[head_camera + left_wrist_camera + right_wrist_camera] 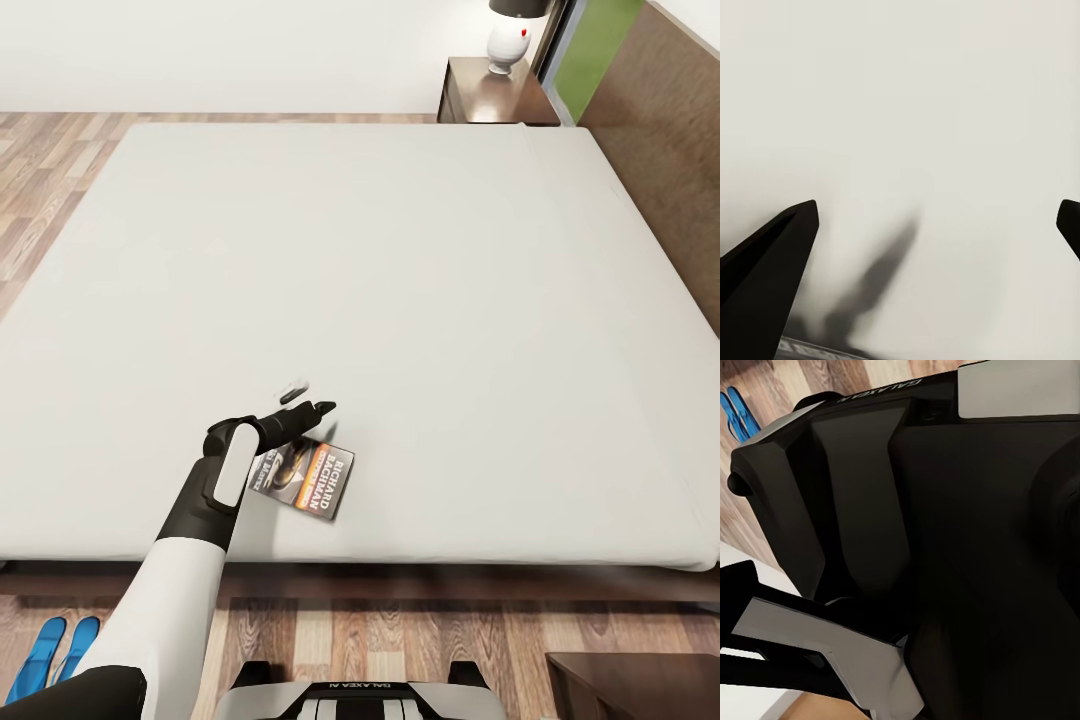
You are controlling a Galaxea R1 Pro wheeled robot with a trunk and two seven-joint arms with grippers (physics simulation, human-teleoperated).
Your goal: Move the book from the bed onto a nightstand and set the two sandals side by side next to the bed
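While the left gripper (305, 402) hovers spread wide over the bed (400, 280), the book (305, 478) lies flat just behind it near the bed's side edge. Closing now would probably grab nothing, or shove that thin paperback off. The right one's idle beside the robot's body.

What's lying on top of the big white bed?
On the light grey-white mattress of the bed lies one small paperback book with an orange band, near the front edge. The robot's black left gripper hangs open just over it, covering part of the cover.

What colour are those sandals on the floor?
Bright blue; the sandals show best in the head view.
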